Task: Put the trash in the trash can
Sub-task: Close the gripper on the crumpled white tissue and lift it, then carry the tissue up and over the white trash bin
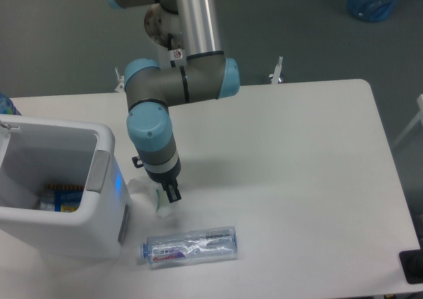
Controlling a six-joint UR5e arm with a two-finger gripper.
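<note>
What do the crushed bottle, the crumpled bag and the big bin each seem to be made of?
Crushed clear bottle with blue cap: thin glossy plastic, since it is see-through and creased. Crumpled white bag with a green mark: probably thin plastic film, folded flat in places. Large white rectangular bin: apparently smooth moulded plastic, with rounded corners and a slight sheen.

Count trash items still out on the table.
2. The crumpled plastic bag lies beside the trash can, under the gripper. The crushed bottle lies nearer the front edge. Some items already sit inside the bin; others may be hidden there.
</note>
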